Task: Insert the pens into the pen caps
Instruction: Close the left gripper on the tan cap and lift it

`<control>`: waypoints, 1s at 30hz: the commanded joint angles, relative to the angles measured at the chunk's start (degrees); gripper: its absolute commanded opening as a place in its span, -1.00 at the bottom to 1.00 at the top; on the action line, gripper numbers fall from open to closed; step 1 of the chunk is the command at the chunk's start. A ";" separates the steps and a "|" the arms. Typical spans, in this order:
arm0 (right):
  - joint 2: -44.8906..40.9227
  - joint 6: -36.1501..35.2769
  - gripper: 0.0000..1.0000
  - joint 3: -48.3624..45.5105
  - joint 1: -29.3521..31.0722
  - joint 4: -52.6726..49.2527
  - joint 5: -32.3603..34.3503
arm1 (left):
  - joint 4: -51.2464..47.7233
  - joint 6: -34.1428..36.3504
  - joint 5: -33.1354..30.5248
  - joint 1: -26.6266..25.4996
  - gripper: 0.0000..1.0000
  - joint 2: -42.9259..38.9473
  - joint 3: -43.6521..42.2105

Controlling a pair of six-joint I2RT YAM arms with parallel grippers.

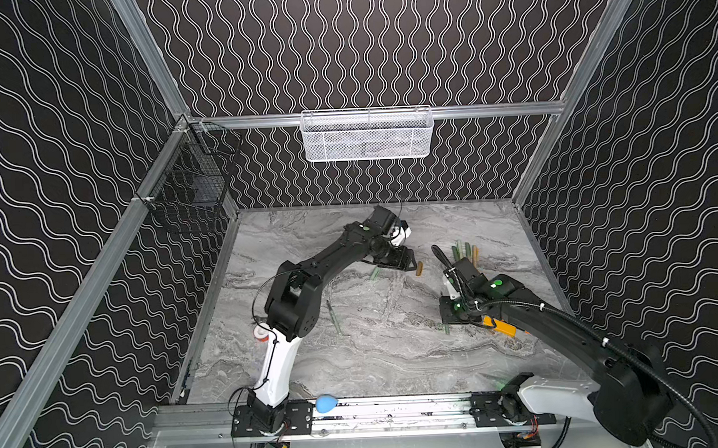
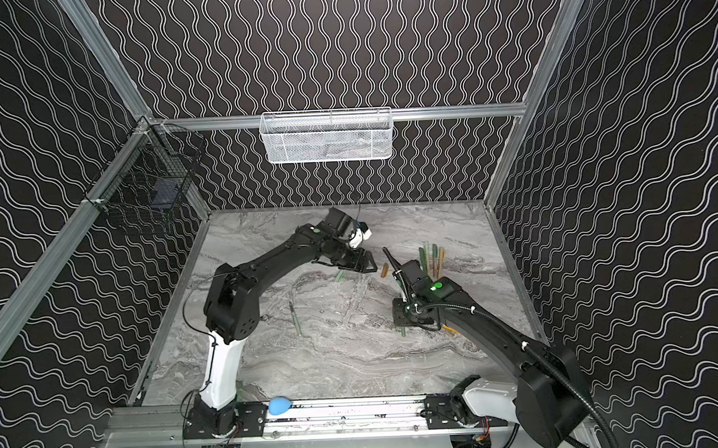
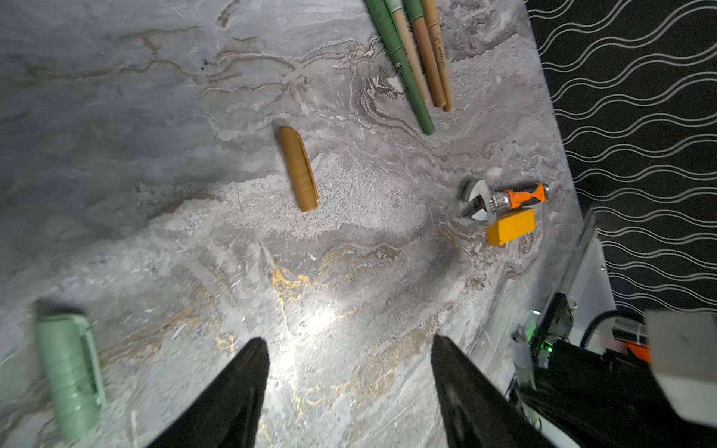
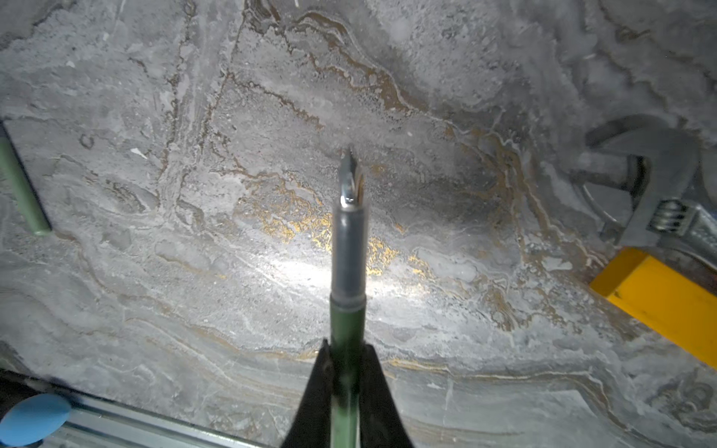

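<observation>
Well — wavy-lined black walls enclose marbled tabletop.

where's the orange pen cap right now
In both top views the orange pen cap lies on the table right of centre, between the left gripper and the row of pens, touching neither.

I've got bare table mid-field; wrench, yellow block and pen bundle crowd the right side of it.

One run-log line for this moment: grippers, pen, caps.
right gripper: shut on dark green pen, nib bare | left gripper: open, empty | tan cap, pale green cap: lying loose, untouched
</observation>
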 commanded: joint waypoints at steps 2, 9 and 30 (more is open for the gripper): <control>-1.70 0.98 -0.88 -0.15 -0.12 -2.95 -1.15 | 0.51 -3.49 -8.30 -1.55 0.39 3.70 3.69; -2.68 2.89 -0.89 -2.29 -0.21 -0.95 -3.92 | -3.23 -4.04 -12.14 -1.97 0.23 11.19 13.25; -2.56 0.41 -0.90 1.46 -0.23 -3.73 -5.03 | -5.43 -4.74 -17.64 -5.90 0.11 23.20 26.37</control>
